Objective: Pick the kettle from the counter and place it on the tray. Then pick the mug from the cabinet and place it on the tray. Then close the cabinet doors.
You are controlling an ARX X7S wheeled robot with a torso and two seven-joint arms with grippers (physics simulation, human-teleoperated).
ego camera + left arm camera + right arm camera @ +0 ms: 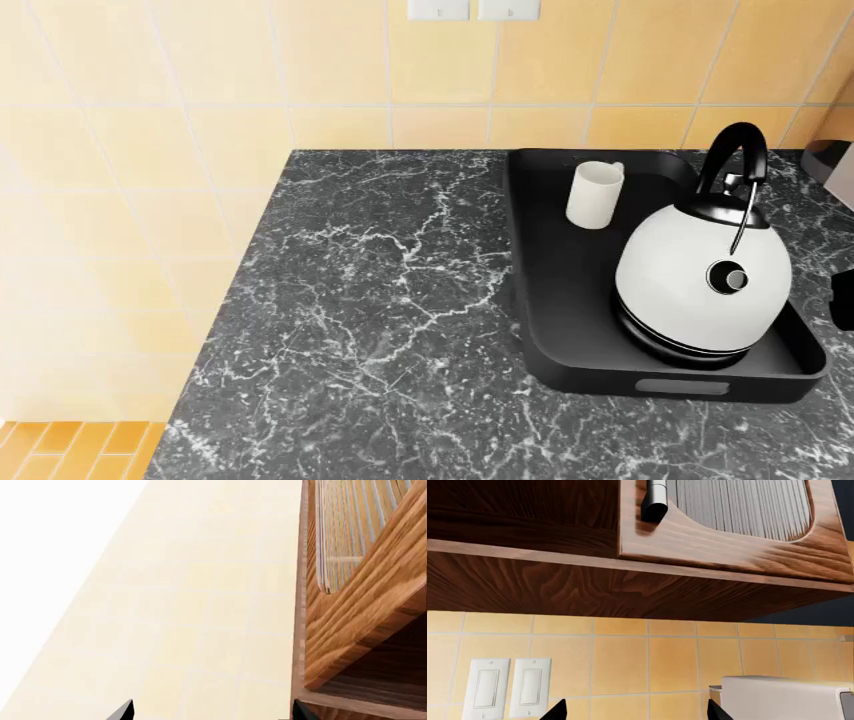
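Kettle (701, 285) upright in tray (561, 300), toward tray's front edge, handle arching toward wall. Mug (595, 194) upright in tray's rear part, apart from kettle. Tray sits at counter (360, 330) right side, back wall near counter's rear edge. Counter dark marble, white veins; yellow tiled wall (200, 70) behind and left. Wooden cabinet (627, 585) with ribbed glass door (740, 510) above. Left gripper (210, 712) and right gripper (637, 711): only fingertips show, spread apart, holding nothing.
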